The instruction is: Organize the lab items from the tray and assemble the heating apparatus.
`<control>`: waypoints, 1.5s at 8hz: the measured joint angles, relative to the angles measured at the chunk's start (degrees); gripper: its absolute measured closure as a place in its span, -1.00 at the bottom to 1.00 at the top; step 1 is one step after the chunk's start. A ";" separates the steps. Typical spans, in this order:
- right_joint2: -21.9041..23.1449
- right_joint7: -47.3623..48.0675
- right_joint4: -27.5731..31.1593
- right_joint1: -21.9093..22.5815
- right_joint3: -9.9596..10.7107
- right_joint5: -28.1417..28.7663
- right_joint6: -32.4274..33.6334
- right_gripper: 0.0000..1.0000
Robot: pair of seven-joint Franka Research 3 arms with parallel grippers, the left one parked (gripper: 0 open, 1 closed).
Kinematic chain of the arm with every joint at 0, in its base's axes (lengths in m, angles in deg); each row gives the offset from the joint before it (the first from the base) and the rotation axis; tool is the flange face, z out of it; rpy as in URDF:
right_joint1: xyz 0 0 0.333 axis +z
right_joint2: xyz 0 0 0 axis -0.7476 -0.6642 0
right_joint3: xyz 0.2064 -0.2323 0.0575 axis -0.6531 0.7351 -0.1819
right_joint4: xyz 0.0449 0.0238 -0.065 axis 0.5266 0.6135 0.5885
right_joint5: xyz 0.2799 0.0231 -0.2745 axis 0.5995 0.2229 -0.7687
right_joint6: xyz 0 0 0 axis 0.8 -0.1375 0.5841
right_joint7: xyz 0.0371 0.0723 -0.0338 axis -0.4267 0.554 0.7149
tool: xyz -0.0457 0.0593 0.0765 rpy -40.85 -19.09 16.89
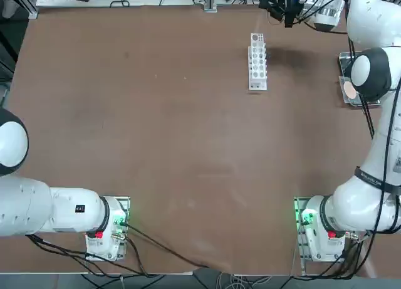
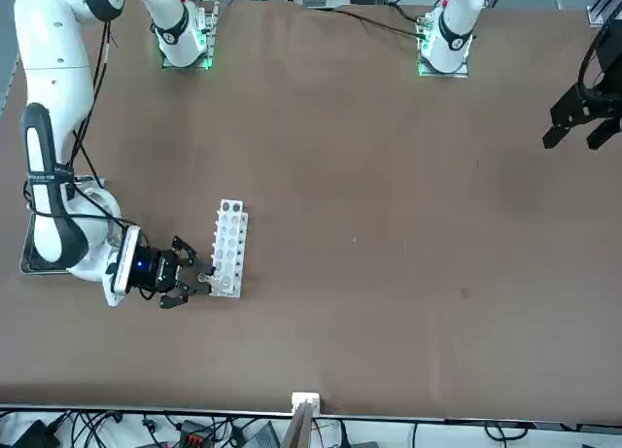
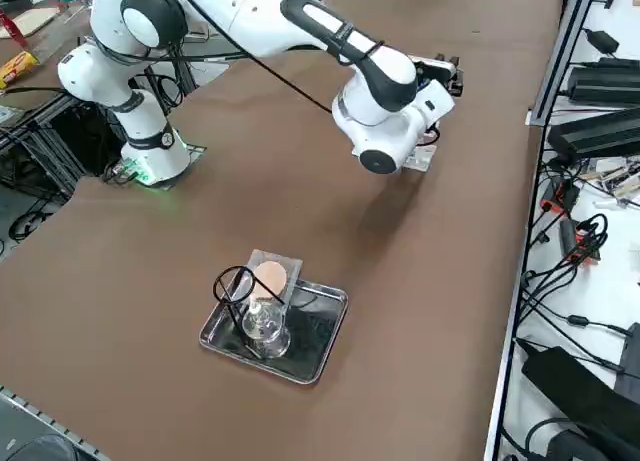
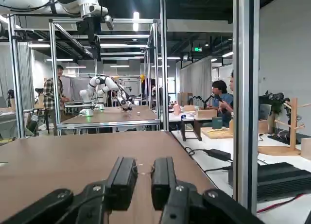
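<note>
Brown table (image 1: 156,145) — right tool (image 2: 199,281), fingers slightly parted, beside white rack (image 2: 229,246).

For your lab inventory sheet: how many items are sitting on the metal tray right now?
3. On the tray, the glass burner stands at the near side, the black wire ring stand around it, the mesh square at the far rim. The right gripper is by the test tube rack.
</note>
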 joint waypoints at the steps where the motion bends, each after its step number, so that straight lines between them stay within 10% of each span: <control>1: -0.32 -0.18 0.00 -0.01 0.00 0.01 0.68 0.54; 12: -1.36 -0.50 0.14 -0.22 0.00 -1.93 1.12 0.54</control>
